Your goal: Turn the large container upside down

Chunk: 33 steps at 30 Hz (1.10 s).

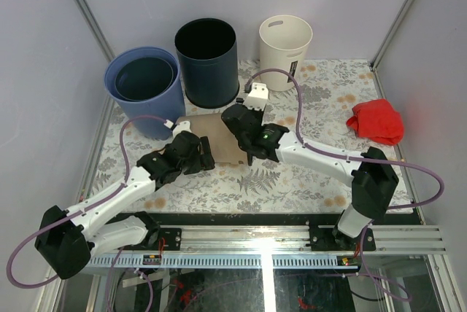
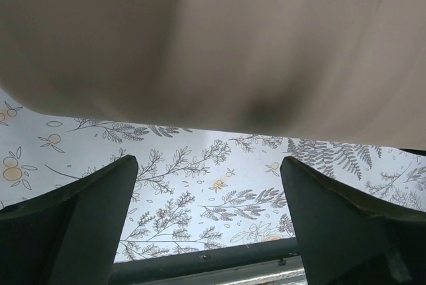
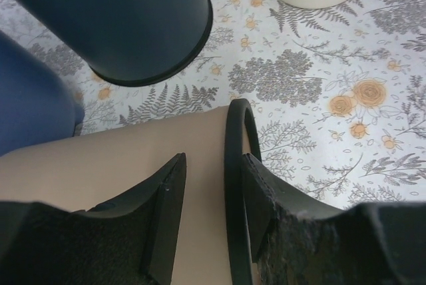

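Observation:
A tan container (image 1: 216,139) with a black rim (image 3: 234,118) lies on its side on the floral table, between my two grippers. My right gripper (image 1: 239,128) is open. Its jaws straddle the rim in the right wrist view (image 3: 213,160), one finger over the tan wall (image 3: 120,162) and the other just past the rim and touching it. My left gripper (image 1: 198,153) is open and wide at the container's other end. In the left wrist view (image 2: 208,163) nothing lies between its fingers, and the tan wall (image 2: 213,38) fills the top of that view.
Three upright bins stand at the back: a blue one (image 1: 142,82) with another nested inside, a dark navy one (image 1: 206,60) and a white one (image 1: 285,41). A red cloth (image 1: 377,121) lies at the right. The navy bin (image 3: 113,18) stands close behind the tan container.

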Available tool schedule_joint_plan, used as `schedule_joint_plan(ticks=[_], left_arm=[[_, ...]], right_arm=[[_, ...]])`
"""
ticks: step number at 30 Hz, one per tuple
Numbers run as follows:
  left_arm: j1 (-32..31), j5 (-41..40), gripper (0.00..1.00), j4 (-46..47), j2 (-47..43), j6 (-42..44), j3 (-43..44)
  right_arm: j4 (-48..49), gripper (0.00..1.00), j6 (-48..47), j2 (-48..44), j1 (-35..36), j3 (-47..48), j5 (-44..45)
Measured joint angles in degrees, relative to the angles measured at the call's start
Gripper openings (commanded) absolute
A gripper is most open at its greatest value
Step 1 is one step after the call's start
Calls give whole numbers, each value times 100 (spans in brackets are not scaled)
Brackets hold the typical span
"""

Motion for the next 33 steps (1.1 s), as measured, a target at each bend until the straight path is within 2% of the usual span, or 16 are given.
schedule_joint_plan(ticks=[9,14,30,33], left_arm=[[0,33,89,68,-31,127,0],[0,81,89,94,46,151,0],[0,92,89,120,-129,166,0],[0,90,90,52,-219,173,13]], right_arm=[[-155,45,114,39,205,-68,649],[-46,39,225,39,297,-240,863],[702,2,420,186,306,-525,1526],[935,0,468,181,306,-651,1602]])
